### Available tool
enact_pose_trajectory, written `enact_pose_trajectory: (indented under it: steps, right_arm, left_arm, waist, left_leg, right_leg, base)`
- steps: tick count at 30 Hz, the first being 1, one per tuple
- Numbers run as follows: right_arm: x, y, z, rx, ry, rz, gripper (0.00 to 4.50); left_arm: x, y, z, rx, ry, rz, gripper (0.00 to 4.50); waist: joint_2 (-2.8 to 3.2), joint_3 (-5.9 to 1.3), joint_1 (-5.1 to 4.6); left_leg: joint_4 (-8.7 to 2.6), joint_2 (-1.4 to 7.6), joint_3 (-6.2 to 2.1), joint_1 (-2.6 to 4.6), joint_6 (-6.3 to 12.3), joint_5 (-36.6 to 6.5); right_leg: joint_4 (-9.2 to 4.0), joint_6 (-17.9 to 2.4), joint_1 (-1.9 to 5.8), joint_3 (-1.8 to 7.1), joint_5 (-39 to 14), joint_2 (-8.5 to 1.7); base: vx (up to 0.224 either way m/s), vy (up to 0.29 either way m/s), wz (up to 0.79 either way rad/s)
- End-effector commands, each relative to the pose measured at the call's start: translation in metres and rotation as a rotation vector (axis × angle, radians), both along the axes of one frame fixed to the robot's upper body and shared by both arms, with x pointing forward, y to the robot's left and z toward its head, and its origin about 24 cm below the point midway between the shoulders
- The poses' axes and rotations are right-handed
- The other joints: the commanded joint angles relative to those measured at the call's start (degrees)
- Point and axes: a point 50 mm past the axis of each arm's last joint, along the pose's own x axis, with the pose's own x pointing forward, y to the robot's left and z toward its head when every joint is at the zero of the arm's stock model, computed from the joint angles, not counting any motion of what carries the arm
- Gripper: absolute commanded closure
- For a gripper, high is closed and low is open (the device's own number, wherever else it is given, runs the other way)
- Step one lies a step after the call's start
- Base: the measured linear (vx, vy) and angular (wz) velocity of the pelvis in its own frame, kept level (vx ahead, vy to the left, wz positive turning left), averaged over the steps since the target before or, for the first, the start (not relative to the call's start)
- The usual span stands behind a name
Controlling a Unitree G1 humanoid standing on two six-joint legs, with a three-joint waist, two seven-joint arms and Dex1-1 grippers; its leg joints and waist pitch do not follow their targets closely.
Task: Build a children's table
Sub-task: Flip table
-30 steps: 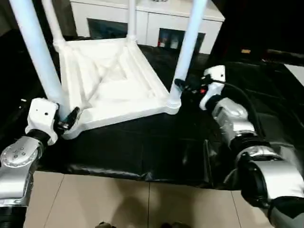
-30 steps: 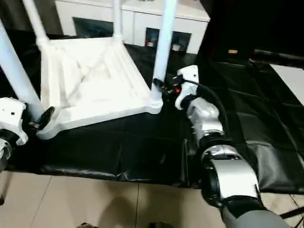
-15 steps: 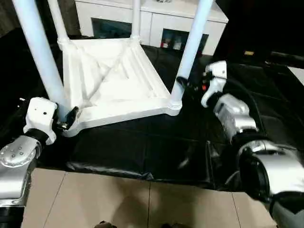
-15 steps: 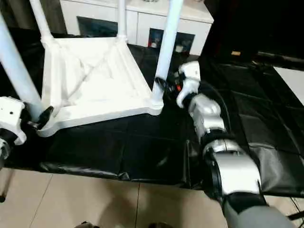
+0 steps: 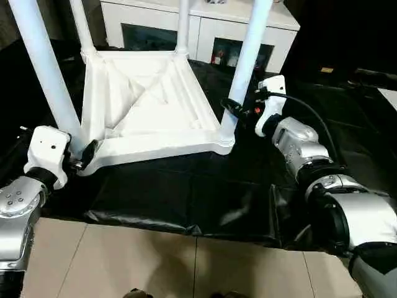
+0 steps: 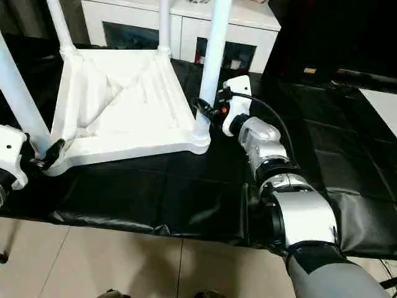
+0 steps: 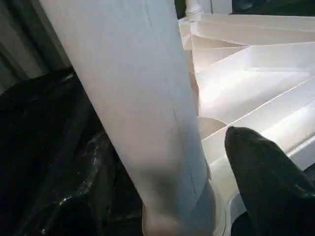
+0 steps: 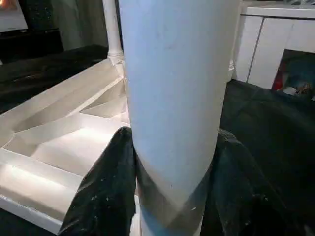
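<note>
The children's table lies upside down, its ribbed white tabletop resting on a black sheet with four white legs standing in its corner sockets. My right gripper is shut on the near right leg just above its socket; in the right wrist view one black finger presses each side of that leg. My left gripper stands open at the foot of the near left leg. In the left wrist view one finger stands a little off the leg, and the other finger is hidden.
The black sheet covers the low work surface, with its front edge near me and beige floor tiles below. A white glass-doored cabinet stands right behind the table's far legs. Black sheet stretches away to the right.
The camera has shifted slightly. My right wrist has swung in closer to the near right leg, with its fingers staying at the leg's base. My left gripper stays by the near left leg.
</note>
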Motion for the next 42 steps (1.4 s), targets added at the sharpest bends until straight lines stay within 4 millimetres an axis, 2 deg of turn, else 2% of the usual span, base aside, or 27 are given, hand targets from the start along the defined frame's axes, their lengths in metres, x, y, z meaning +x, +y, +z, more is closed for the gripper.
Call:
enact_pose_trajectory:
  steps: [1, 2, 4, 5, 7, 8, 11, 13, 14, 17, 19, 21, 22, 23, 24, 25, 26, 28, 29, 30, 33, 35, 36, 37, 39, 40, 42]
  right_arm:
    - [0.001, -0.008, 0.001, 0.016, 0.016, -0.016, 2.77]
    - [0.001, -0.010, 0.001, 0.007, 0.020, -0.021, 2.79]
    - [0.000, -0.013, -0.002, -0.004, 0.025, -0.035, 2.79]
    - [0.000, -0.013, -0.002, -0.003, 0.026, -0.036, 2.79]
    - [0.000, -0.016, -0.004, -0.016, 0.030, -0.052, 2.80]
    - [0.000, -0.017, -0.004, -0.018, 0.030, -0.055, 2.80]
    - [0.000, -0.020, -0.004, -0.016, 0.020, -0.064, 2.80]
    - [0.000, -0.026, 0.002, 0.006, -0.017, -0.069, 2.80]
    - [-0.001, -0.029, 0.006, 0.024, -0.045, -0.068, 2.80]
    - [-0.004, -0.035, 0.013, 0.065, -0.114, -0.041, 2.80]
    - [-0.008, -0.037, 0.014, 0.083, -0.150, -0.012, 2.80]
    - [-0.017, -0.038, 0.014, 0.101, -0.186, 0.017, 2.80]
    - [-0.018, -0.038, 0.014, 0.102, -0.188, 0.017, 2.80]
    - [-0.029, -0.039, 0.011, 0.111, -0.205, 0.021, 2.80]
    - [-0.032, -0.040, 0.010, 0.112, -0.207, 0.020, 2.80]
    - [-0.042, -0.041, 0.005, 0.096, -0.211, 0.022, 2.80]
    - [-0.047, -0.041, 0.002, 0.081, -0.211, 0.021, 2.80]
    - [-0.053, -0.041, -0.002, 0.079, -0.208, 0.018, 2.80]
    - [-0.062, -0.042, -0.004, 0.082, -0.205, 0.013, 2.80]
    - [-0.069, -0.043, -0.004, 0.082, -0.213, 0.004, 2.80]
    - [-0.084, -0.051, 0.007, 0.094, -0.256, -0.050, 2.80]
    - [-0.091, -0.054, 0.013, 0.090, -0.276, -0.078, 2.80]
    - [-0.098, -0.057, 0.019, 0.094, -0.292, -0.116, 2.80]
    - [-0.103, -0.058, 0.021, 0.091, -0.303, -0.138, 2.80]
    - [-0.109, -0.060, 0.024, 0.088, -0.307, -0.165, 2.80]
    - [-0.120, -0.063, 0.024, 0.075, -0.302, -0.207, 2.80]
    - [-0.127, -0.064, 0.023, 0.076, -0.290, -0.238, 2.80]
  left_arm:
    - [0.006, 0.000, 0.006, 0.013, -0.006, -0.006, 1.23]
    - [0.007, 0.000, 0.007, 0.006, -0.009, -0.004, 1.40]
    - [0.011, 0.000, 0.010, -0.021, -0.024, 0.006, 1.58]
    - [0.011, 0.000, 0.010, -0.023, -0.026, 0.009, 1.65]
    - [0.011, -0.003, 0.010, -0.054, -0.022, 0.000, 1.72]
    - [0.012, -0.003, 0.010, -0.060, -0.023, -0.001, 1.88]
    - [0.013, -0.009, 0.010, -0.091, -0.026, -0.014, 2.08]
    - [0.016, -0.015, 0.010, -0.103, -0.035, -0.012, 2.17]
    - [0.018, -0.020, 0.009, -0.111, -0.041, -0.013, 2.29]
    - [0.019, -0.029, 0.008, -0.136, -0.050, -0.019, 2.36]
    - [0.020, -0.032, 0.007, -0.144, -0.057, -0.018, 2.41]
    - [0.020, -0.034, 0.006, -0.146, -0.057, -0.018, 2.42]
    - [0.020, -0.034, 0.006, -0.147, -0.057, -0.018, 2.43]
    - [0.019, -0.035, 0.004, -0.145, -0.053, -0.019, 2.43]
    - [0.020, -0.035, 0.004, -0.144, -0.051, -0.019, 2.44]
    - [0.020, -0.034, 0.004, -0.142, -0.049, -0.016, 2.44]
    - [0.021, -0.033, 0.004, -0.141, -0.050, -0.015, 2.45]
    - [0.021, -0.032, 0.005, -0.137, -0.052, -0.012, 2.45]
    - [0.021, -0.032, 0.006, -0.134, -0.054, -0.009, 2.45]
    - [0.021, -0.031, 0.007, -0.131, -0.057, -0.008, 2.45]
    - [0.020, -0.030, 0.010, -0.129, -0.068, -0.002, 2.45]
    - [0.020, -0.030, 0.010, -0.137, -0.073, 0.000, 2.45]
    - [0.020, -0.033, 0.009, -0.142, -0.073, -0.005, 2.45]
    - [0.020, -0.035, 0.008, -0.146, -0.074, -0.010, 2.45]
    - [0.021, -0.039, 0.007, -0.153, -0.073, -0.018, 2.45]
    - [0.021, -0.046, 0.005, -0.159, -0.071, -0.039, 2.45]
    - [0.020, -0.050, 0.003, -0.164, -0.065, -0.051, 2.46]
  waist:
    - [2.30, -4.02, 0.29]
    - [2.64, -4.01, 0.36]
    - [2.74, -4.02, 0.49]
    - [2.62, -4.00, 0.55]
    - [2.68, -3.98, 0.59]
    - [2.89, -3.96, 0.66]
    - [2.83, -3.93, 0.86]
    - [2.89, -3.94, 0.98]
    - [2.46, -3.95, 1.13]
    - [2.51, -4.10, 1.59]
    - [2.65, -4.29, 1.78]
    - [2.76, -4.32, 2.13]
    - [2.62, -4.37, 2.24]
    - [2.98, -4.16, 2.28]
    - [2.93, -4.21, 2.64]
    - [3.50, -4.21, 2.52]
    - [3.61, -4.15, 2.68]
    - [3.45, -4.03, 2.54]
    - [3.93, -3.87, 2.44]
    - [4.04, -3.65, 2.42]
    - [3.81, -3.64, 2.39]
    - [3.83, -3.50, 2.14]
    - [3.91, -3.43, 2.08]
    - [3.70, -3.42, 2.05]
    - [3.77, -3.51, 2.18]
    - [3.96, -3.56, 2.10]
    - [3.87, -3.61, 2.31]
  left_leg:
    - [-4.48, 1.71, -0.77, 1.56, -0.45, -17.46]
    - [-4.49, 1.70, -0.81, 1.57, -0.49, -17.42]
    - [-4.43, 1.66, -0.77, 1.70, -0.62, -17.44]
    - [-4.44, 1.70, -0.81, 1.63, -0.69, -17.59]
    - [-4.45, 1.73, -0.81, 1.66, -0.96, -17.94]
    - [-4.43, 1.73, -0.81, 1.74, -1.08, -18.02]
    - [-4.39, 1.72, -0.78, 1.71, -1.11, -17.96]
    - [-4.38, 1.74, -0.77, 1.75, -1.19, -17.94]
    - [-4.31, 1.79, -0.68, 1.70, -0.83, -17.49]
    - [-4.08, 1.81, -0.53, 1.93, -0.14, -15.84]
    - [-3.93, 1.75, -0.50, 1.72, 1.02, -12.91]
    - [-3.82, 1.70, -0.49, 1.75, 1.87, -10.64]
    - [-3.83, 1.73, -0.51, 1.71, 2.09, -10.01]
    - [-3.95, 1.54, -0.63, 1.50, 2.14, -9.61]
    - [-3.90, 1.70, -0.47, 1.87, 2.07, -9.95]
    - [-4.01, 1.69, -0.64, 1.87, 1.56, -11.12]
    - [-4.12, 1.71, -0.63, 2.02, 0.91, -12.19]
    - [-4.34, 1.68, -0.73, 1.95, 0.13, -13.89]
    - [-4.50, 1.62, -0.88, 1.85, -0.43, -15.04]
    - [-4.67, 1.64, -0.87, 1.99, -0.97, -17.13]
    - [-4.83, 1.68, -1.04, 2.16, -1.75, -19.70]
    - [-4.93, 1.59, -1.17, 1.68, -1.82, -19.51]
    - [-4.91, 1.57, -1.15, 1.66, -1.86, -19.46]
    - [-4.89, 1.59, -1.12, 1.63, -1.79, -19.44]
    - [-4.80, 1.63, -1.10, 1.68, -1.67, -17.64]
    - [-4.79, 1.63, -1.13, 1.56, -1.53, -16.93]
    - [-4.60, 1.60, -0.95, 1.57, -1.17, -14.88]
  right_leg:
    - [-2.76, -14.09, 3.02, 1.55, -8.87, -1.92]
    - [-2.73, -14.27, 3.06, 1.57, -8.62, -1.95]
    - [-2.70, -14.53, 3.01, 1.53, -8.46, -1.94]
    - [-2.71, -14.64, 3.10, 1.52, -8.65, -2.01]
    - [-2.70, -14.65, 3.13, 1.52, -9.21, -2.07]
    - [-2.76, -14.78, 3.05, 1.51, -9.19, -2.04]
    - [-2.73, -14.82, 3.12, 1.54, -9.34, -2.08]
    - [-2.80, -14.72, 3.14, 1.54, -9.33, -2.04]
    - [-2.80, -14.59, 3.21, 1.55, -8.97, -2.00]
    - [-2.65, -14.66, 3.13, 1.56, -7.27, -2.02]
    - [-2.29, -14.79, 3.48, 1.55, -4.24, -2.00]
    - [-2.18, -14.24, 3.60, 1.55, -1.65, -1.76]
    - [-2.12, -14.18, 3.69, 1.52, -0.98, -1.79]
    - [-2.25, -13.90, 3.86, 1.49, -1.37, -1.55]
    - [-2.36, -13.54, 3.62, 1.50, -1.68, -1.69]
    - [-2.34, -13.51, 3.57, 1.51, -2.78, -1.70]
    - [-2.62, -12.83, 3.49, 1.48, -4.19, -1.69]
    - [-2.95, -12.14, 3.57, 1.52, -6.04, -1.68]
    - [-3.01, -11.69, 3.56, 1.58, -7.55, -1.69]
    - [-3.53, -10.86, 3.35, 1.62, -9.96, -1.67]
    - [-3.95, -9.18, 3.16, 1.70, -13.48, -1.75]
    - [-4.03, -8.77, 3.33, 1.71, -15.21, -1.81]
    - [-4.21, -8.30, 3.23, 1.74, -16.37, -1.86]
    - [-4.31, -8.02, 3.22, 1.76, -16.80, -1.89]
    - [-4.26, -7.50, 3.15, 1.88, -15.74, -1.89]
    - [-4.02, -7.82, 3.15, 1.83, -14.62, -1.83]
    - [-3.87, -7.77, 3.16, 1.92, -11.96, -1.64]
  base:
    - [0.000, 0.000, 0.00]
    - [0.000, 0.000, 0.00]
    - [0.000, 0.000, 0.00]
    - [0.000, 0.000, 0.00]
    - [0.000, 0.000, 0.00]
    - [0.000, 0.000, 0.00]
    - [0.000, 0.000, 0.00]
    - [0.000, 0.000, 0.00]
    - [0.000, 0.000, 0.00]
    - [0.000, 0.000, 0.00]
    - [0.000, 0.000, 0.00]
    - [0.000, 0.000, 0.00]
    - [0.000, 0.000, 0.00]
    - [0.000, 0.000, 0.00]
    - [0.000, 0.000, 0.00]
    - [0.000, 0.000, 0.00]
    - [0.000, 0.000, 0.00]
    - [0.000, 0.000, 0.00]
    - [0.000, 0.000, 0.00]
    - [0.000, 0.000, 0.00]
    - [0.000, 0.000, 0.00]
    - [0.000, 0.000, 0.00]
    - [0.000, 0.000, 0.00]
    - [0.000, 0.000, 0.00]
    - [0.000, 0.000, 0.00]
    - [0.000, 0.000, 0.00]
    - [0.000, 0.000, 0.00]
